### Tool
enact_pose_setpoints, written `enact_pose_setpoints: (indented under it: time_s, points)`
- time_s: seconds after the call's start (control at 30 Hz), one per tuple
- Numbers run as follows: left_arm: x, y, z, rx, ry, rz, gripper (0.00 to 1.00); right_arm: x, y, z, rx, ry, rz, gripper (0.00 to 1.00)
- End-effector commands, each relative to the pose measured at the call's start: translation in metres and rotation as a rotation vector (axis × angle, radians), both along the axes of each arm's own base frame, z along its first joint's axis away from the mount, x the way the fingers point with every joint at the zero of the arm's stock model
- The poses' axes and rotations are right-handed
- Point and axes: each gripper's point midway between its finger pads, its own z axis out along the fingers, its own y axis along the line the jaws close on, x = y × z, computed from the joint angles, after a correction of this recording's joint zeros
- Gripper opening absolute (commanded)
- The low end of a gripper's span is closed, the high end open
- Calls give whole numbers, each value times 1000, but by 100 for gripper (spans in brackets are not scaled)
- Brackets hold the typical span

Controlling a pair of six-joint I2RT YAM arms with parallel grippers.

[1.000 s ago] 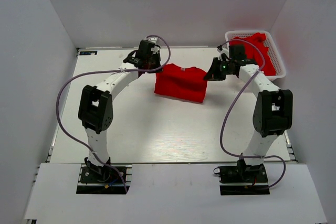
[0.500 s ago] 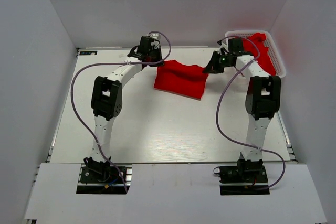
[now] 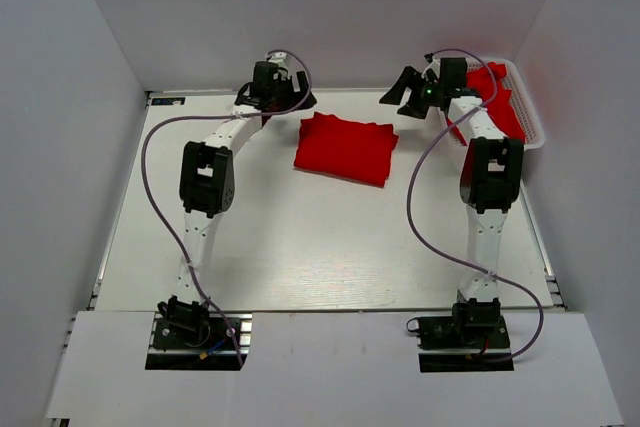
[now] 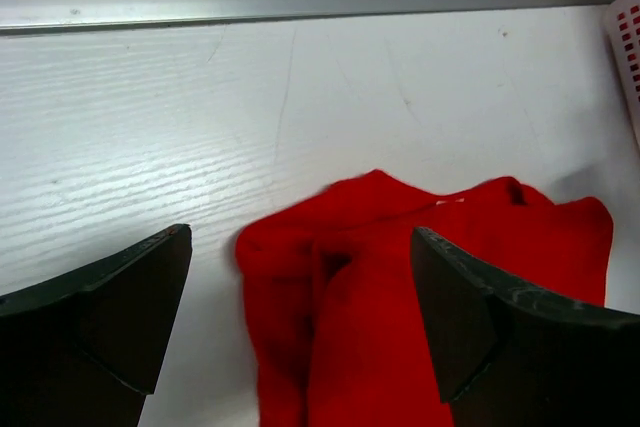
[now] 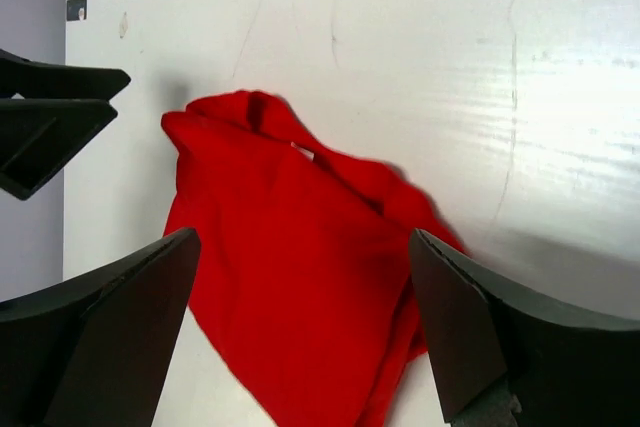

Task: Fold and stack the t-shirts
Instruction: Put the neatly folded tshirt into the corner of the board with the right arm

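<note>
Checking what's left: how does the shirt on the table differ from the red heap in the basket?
The table shirt lies flat, folded into a rectangle; the basket heap is crumpled. The table shirt lies in the open; the basket heap sits in the white basket. Both are plain red.

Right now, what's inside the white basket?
Crumpled red t-shirts lie heaped in the white basket. How many, I cannot tell: the pile hides its bottom, and the right arm covers its left part.
</note>
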Motion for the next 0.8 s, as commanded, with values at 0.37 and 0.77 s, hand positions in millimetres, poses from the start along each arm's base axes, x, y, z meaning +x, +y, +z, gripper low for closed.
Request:
enact_pose_setpoints:
  time_s: [0.37,0.77]
  points:
    - [-57,-24,-2,144,2,-269,100,-81,-12,29,-135,-57,36,90]
    - [-66,-12,-68,356,123,-245,98,-122,-29,15,-260,-69,51,90]
